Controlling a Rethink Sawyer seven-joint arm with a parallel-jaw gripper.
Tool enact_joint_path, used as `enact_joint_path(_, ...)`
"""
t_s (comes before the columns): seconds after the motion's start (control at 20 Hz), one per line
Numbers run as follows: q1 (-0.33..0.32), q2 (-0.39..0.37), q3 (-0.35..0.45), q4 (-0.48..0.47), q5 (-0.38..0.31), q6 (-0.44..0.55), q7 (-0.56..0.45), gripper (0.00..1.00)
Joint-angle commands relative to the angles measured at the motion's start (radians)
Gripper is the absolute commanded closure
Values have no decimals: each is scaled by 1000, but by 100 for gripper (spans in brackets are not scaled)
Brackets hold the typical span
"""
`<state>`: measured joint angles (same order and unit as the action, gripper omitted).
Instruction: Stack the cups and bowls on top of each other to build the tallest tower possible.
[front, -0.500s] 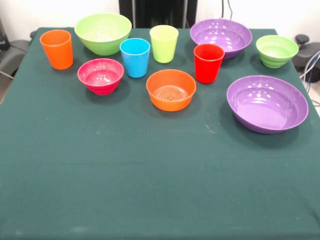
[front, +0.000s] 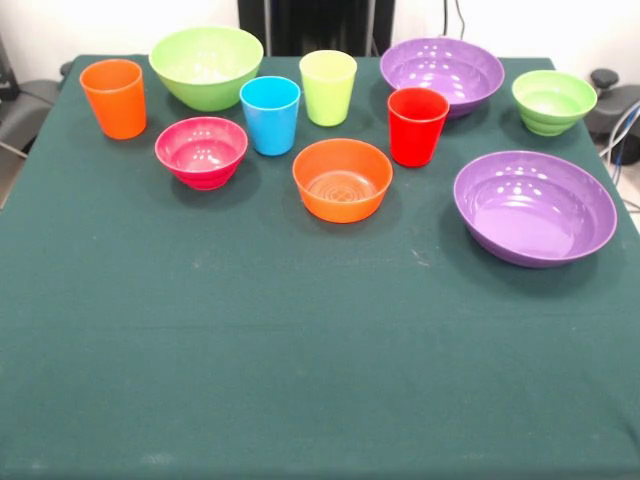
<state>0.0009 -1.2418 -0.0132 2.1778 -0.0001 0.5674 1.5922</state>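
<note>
Nothing has shifted: cups (front: 270, 115) and bowls (front: 342, 179) stay unstacked.

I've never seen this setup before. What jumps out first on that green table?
Bright plastic tableware fills the far half of the dark green table, all standing apart, nothing stacked. The biggest pieces catch the eye: a wide purple bowl at the right and a large lime green bowl at the far left. In the middle sits an orange bowl, with a red cup and a sky blue cup behind it. No robot arm shows.
</note>
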Motion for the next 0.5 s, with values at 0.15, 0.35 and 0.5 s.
enact_joint_path(0.15, -5, 78, 17, 17, -8, -26, 165, 0)
enact_joint_path(0.35, -23, 173, 34, 8, -19, -136, 170, 0)
enact_joint_path(0.5, -33, 222, 43, -14, -18, -159, 161, 0)
